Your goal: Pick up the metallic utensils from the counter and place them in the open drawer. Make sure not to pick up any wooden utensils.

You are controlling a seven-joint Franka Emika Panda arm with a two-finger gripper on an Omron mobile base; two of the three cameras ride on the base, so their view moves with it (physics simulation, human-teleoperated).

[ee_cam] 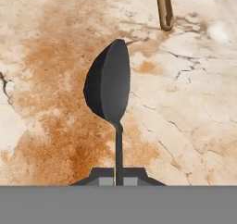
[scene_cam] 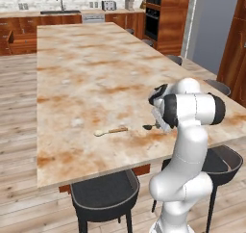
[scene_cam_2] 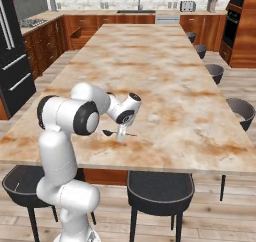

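At the near edge of the marbled stone counter (scene_cam: 96, 58), the gripper (ee_cam: 118, 179) is clamped on the thin handle of the dark-grey metal spoon (ee_cam: 109, 86), its fingertips (ee_cam: 105, 180) pressed together against the stem at the bottom centre of the hand view. The spoon's bowl points away from the hand, toward the upper middle of that frame, over an orange-brown patch of the stone. In the left base view the spoon (scene_cam: 150, 126) sits at centre right, just left of the arm's dark wrist; in the right base view it (scene_cam_2: 111, 133) lies at centre left. The tan wooden spoon (scene_cam: 110, 131) lies flat on the counter, near the metal one but apart from it, left of centre.
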